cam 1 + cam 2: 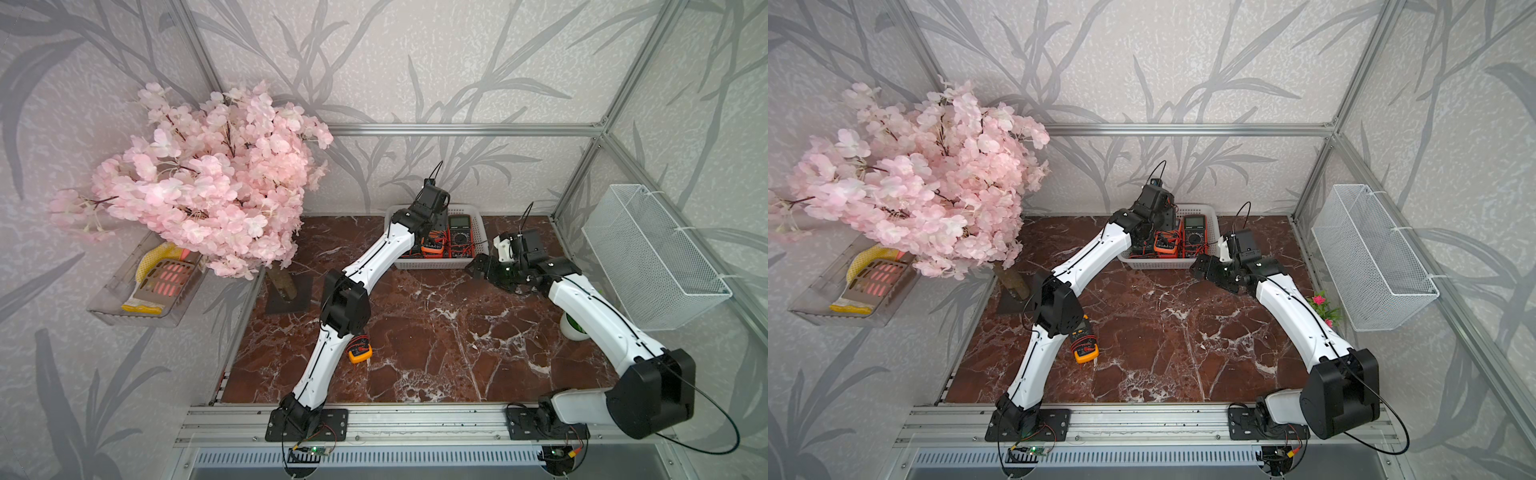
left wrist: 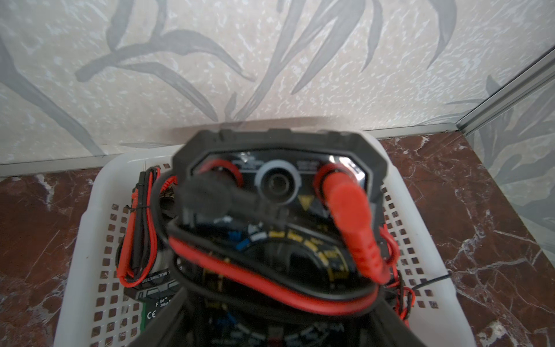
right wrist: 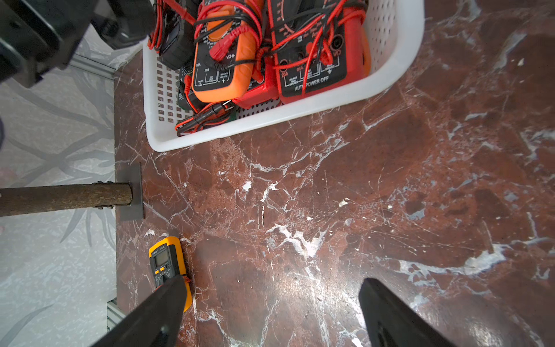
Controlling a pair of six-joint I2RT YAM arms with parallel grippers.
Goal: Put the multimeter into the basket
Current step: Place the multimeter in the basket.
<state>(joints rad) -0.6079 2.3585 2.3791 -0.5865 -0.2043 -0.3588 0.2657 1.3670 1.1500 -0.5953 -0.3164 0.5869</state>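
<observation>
Leads coil around a yellow-cased multimeter lying on the red-brown marble tabletop beside the left arm. Further right, the left gripper is clamped on a black multimeter, held over the inside of the low white perforated plastic basket. The right gripper hovers just beside the basket, spread wide and empty.

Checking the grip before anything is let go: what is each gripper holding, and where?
The left gripper clamps the black multimeter by its sides near the dial. The right gripper is open, empty.
</observation>
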